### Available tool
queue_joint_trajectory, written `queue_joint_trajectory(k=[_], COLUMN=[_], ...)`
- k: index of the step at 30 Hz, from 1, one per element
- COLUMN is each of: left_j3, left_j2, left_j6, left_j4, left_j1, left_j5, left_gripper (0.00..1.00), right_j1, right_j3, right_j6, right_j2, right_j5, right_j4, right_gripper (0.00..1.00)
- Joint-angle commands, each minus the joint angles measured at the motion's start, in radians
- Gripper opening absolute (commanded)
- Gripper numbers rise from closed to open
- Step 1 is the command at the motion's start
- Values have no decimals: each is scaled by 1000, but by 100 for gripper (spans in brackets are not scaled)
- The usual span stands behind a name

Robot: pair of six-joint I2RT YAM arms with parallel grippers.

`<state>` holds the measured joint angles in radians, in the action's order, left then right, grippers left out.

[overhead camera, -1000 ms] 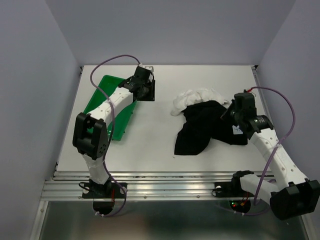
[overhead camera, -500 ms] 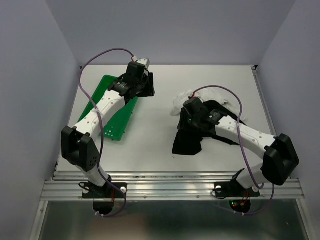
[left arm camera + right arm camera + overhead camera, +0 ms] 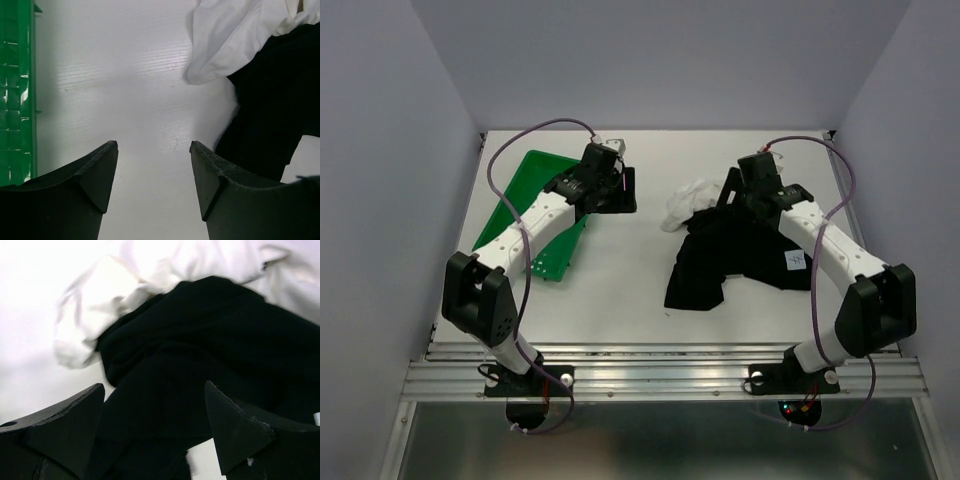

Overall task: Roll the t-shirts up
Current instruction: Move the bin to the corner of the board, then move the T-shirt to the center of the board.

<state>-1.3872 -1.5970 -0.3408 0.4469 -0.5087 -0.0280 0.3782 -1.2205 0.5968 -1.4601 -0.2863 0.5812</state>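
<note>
While both arms reach across the white bench (image 3: 620, 290), the two t-shirts lie in one crumpled, unrolled heap on its right half. The white t-shirt (image 3: 688, 202) is bunched at the far left of the heap. The black t-shirt (image 3: 720, 255) overlaps its near edge and spreads toward the arm bases, with one lobe trailing to the near left. A small white tag (image 3: 796, 260) shows on the black cloth near the right arm (image 3: 830, 250).

Left wrist view: the left jaws are spread and grip nothing. Bare bench (image 3: 125, 75) fills the gap between them. The green tray (image 3: 15, 100) runs along the left margin, and the white t-shirt (image 3: 225, 40) and black t-shirt (image 3: 275, 100) occupy the upper right, apart from both fingers.

Right wrist view: the right jaws are likewise spread, with no cloth pinched. The black t-shirt (image 3: 200, 340) lies beneath and beyond them, and the white t-shirt (image 3: 150, 270) lies further out. Whether the fingers touch the cloth cannot be told.

Top view: the left arm (image 3: 545, 210) crosses the green tray (image 3: 520, 185), which lies askew at the left of the bench. The left jaws sit just past the tray's right edge, well apart from the heap. The right arm bends over the heap's far right side.
</note>
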Motion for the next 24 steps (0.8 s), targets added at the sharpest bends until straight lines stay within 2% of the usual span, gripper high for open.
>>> queue_joint_trajectory(k=[1,8,13,14,15,18,19,22,23,24], left_j3=[5,51,132,143,154,181,182,185,186,191], left_j2=[36,45,72,80,81,65,46,22,16,16], left_j6=[-23,-59,-113,-124,-133,-170,-176,-196,-196,-195], left_j4=[-42,-83,-132,-157,-169,-209,-215,-217,-217,-218], left_j1=[-56,-157,-220,-232,-260,-313,-326,-350,-352,-353], left_j5=[-49,-121,-174,-188,-196,-216,-219,-210,-208,-207], left_gripper=[73,88,88,88,88,88,88,88,86,85], right_j1=[-41,-41,-41,-41,-51,-77,-87,-127,-142,-159], right_j3=[-103,-405,-600,-625,-673,-746,-761,-815,-833,-855], right_j6=[-89,-245,-328,-334,-338,-339,-333,-318,-307,-302], right_j2=[-115,-420,-624,-653,-708,-785,-799,-830,-836,-841], right_j5=[-60,-139,-177,-171,-168,-99,-65,-42,-37,-33], right_j4=[11,55,103,112,117,117,115,117,117,117], right_gripper=[86,97,97,94,90,62,40,8,1,1])
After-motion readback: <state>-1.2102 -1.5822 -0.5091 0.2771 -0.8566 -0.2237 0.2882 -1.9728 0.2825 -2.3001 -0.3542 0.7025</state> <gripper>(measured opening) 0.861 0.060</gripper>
